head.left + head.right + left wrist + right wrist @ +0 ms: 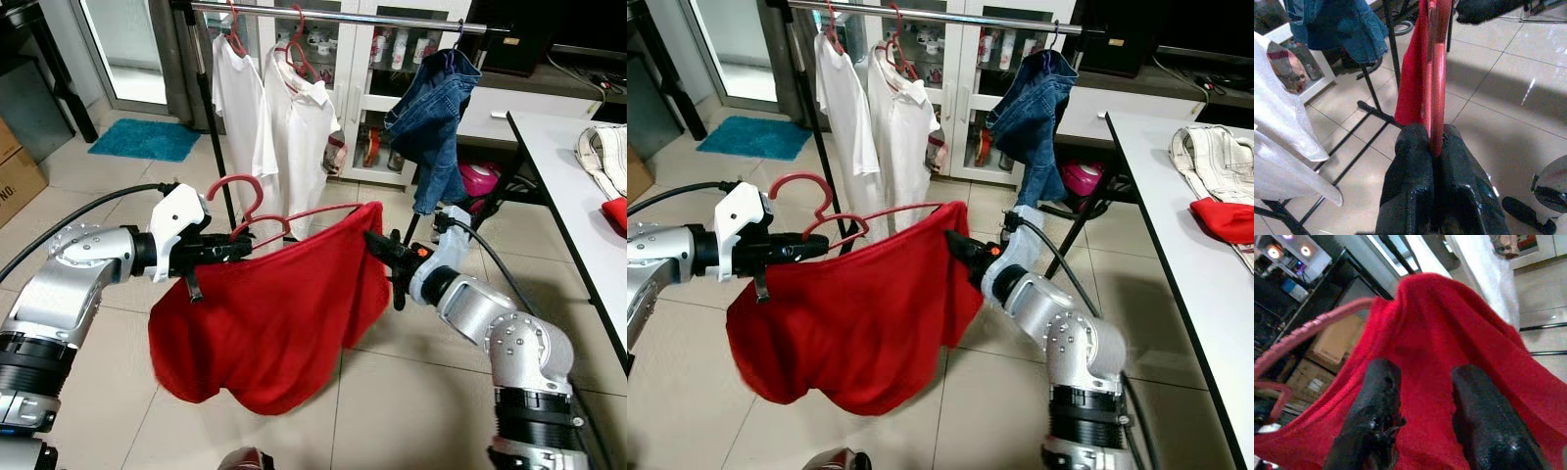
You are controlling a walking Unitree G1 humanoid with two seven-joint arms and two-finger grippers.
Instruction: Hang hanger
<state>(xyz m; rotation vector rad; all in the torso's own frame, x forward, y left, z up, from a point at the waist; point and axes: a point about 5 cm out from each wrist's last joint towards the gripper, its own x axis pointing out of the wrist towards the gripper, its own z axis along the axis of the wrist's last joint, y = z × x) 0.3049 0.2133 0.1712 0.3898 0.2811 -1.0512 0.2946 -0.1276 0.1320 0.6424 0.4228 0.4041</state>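
You're holding 1 red hanger [257, 211] with 1 red cloth [269, 313] draped over it, out in front of you and below the rack. Your left gripper [233, 252] is squeezing its fingers [1410, 181] together on the hanger's thin edge, and your right gripper [380, 245] is sitting at the cloth's far end with its fingers [1376, 406] spread over the fabric; can't tell if it's actually pinching anything.

Up on the rail [333, 16] you've got 2 white shirts [294, 127] on red hangers and 1 pair of jeans [431, 117], with a bare stretch of rail showing between the shirts and the jeans. The cloth's bottom edge is hanging clear of the floor.

You're standing on beige tile floor [411, 392], with 1 white table [568, 196] along your right, 1 blue mat [145, 139] by the door, and a glass cabinet [377, 69] behind the rack.
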